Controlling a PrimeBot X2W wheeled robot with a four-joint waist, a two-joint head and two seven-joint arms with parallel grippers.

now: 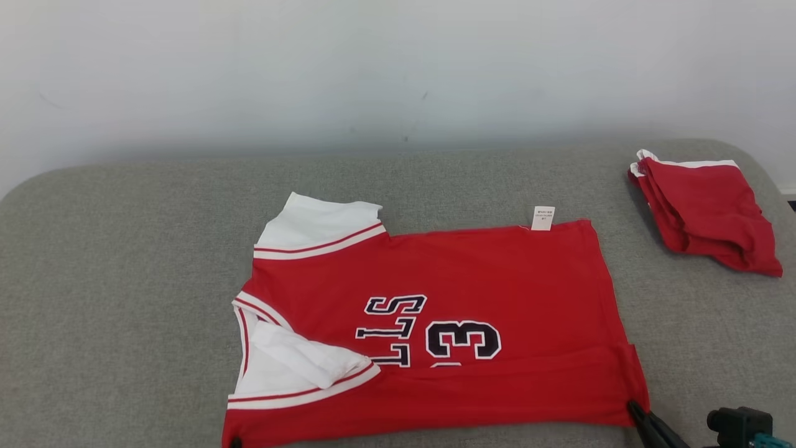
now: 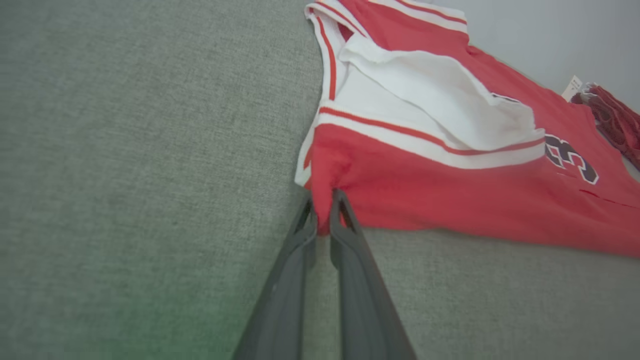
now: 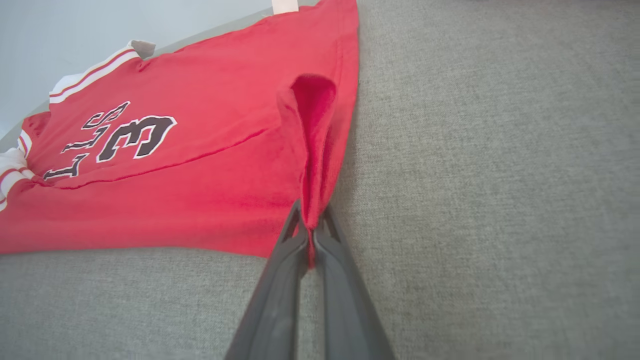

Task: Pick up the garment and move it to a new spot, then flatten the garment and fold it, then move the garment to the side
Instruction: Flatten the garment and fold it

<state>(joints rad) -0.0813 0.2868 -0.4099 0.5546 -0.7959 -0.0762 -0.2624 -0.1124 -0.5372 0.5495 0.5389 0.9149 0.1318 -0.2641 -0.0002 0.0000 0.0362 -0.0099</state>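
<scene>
Cloth sits pinched in both our pincers. We see the garment (image 1: pixel 485 274), a red jersey with white sleeves and dark lettering, spread flat on the grey fabric-covered tabletop (image 1: pixel 124 280). In the head view it lies from the centre down toward 6 o'clock, its near edge folded over in a narrow band. Our left pincer (image 2: pixel 324 202) has its two dark fingers pressed together on the garment's 7 o'clock corner, just below the white-and-red trim, with a small tuck of red fabric squeezed between the tips. Our right pincer (image 3: pixel 311 215) is clamped on the 5 o'clock corner, where the hem rises into a little upright fold between its fingers. A white sleeve (image 1: pixel 317 224) lies at the garment's 11 o'clock, and a second white panel is turned back at 8 o'clock. A small white label (image 1: pixel 543 218) sticks out past the far edge at 1 o'clock. The numeral 3 (image 1: pixel 463 339) and the letters beside it read sideways near the middle. At 2 o'clock of the head view, well apart from the garment, a folded red cloth (image 1: pixel 706 211) with white trim rests on the tabletop. A pale wall (image 1: pixel 398 62) stands behind at 12 o'clock.
</scene>
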